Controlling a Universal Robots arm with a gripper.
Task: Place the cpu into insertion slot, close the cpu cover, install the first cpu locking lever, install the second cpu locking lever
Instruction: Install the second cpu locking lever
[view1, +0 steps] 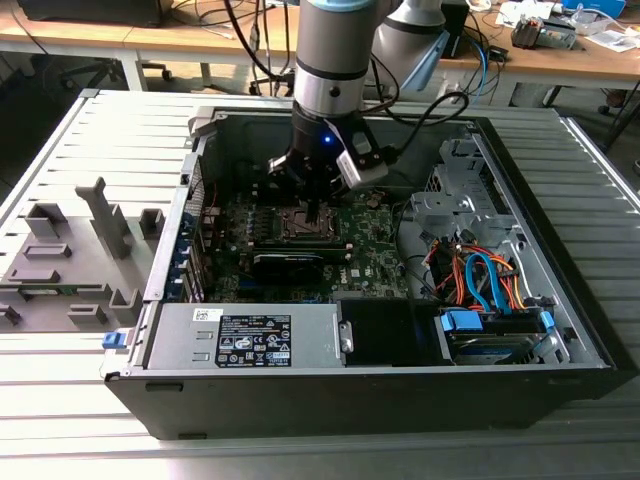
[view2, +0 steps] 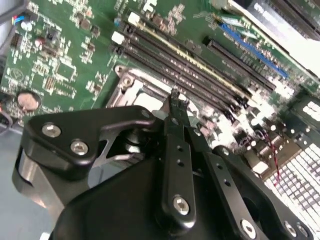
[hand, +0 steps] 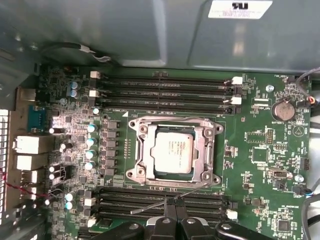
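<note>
Around: an open computer case on a slatted table, with a green board inside.
In the way: long black memory slots run on both sides of the socket; orange and blue cables lie at the exterior view's right.
Writing: a white sticker with small print on the grey box.
Chip: lies flat in the socket, cover down around it.
Gripper: fingers pressed together, holding nothing, tip at a thin wire lever just beside the socket.

Arm: showing a silver-grey cylinder with a small blue light glowing.
End effector: showing matte black linkages carrying silver screws.
Cable: black, trailing.
</note>
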